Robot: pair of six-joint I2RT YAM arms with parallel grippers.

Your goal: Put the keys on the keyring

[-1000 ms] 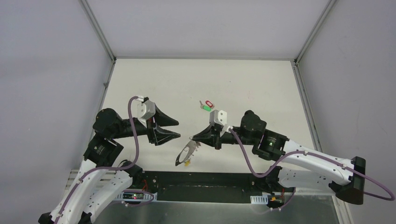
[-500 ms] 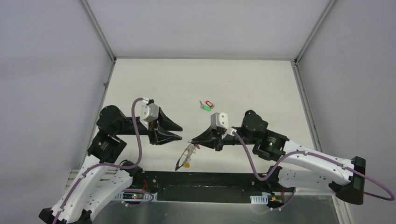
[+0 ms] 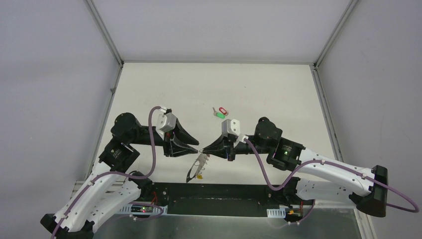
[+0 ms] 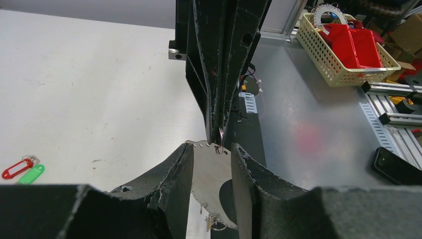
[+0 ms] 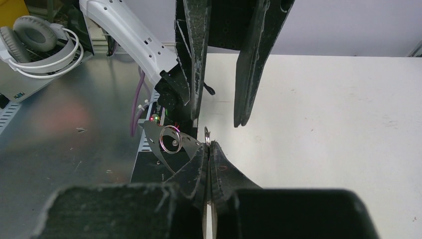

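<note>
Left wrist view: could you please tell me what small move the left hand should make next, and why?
Probably close the left hand gently on the keyring. Its fingers already straddle the hanging piece, though contact is unclear, and the right hand is shut at its top edge.

A robotics lab is suggested by white enclosure walls (image 3: pixel 214 30) at the top, headphones (image 5: pixel 37 40) on a metal bench (image 5: pixel 59 134) upper left in the right wrist view, and a basket (image 4: pixel 326 55) upper right in the left wrist view.
</note>
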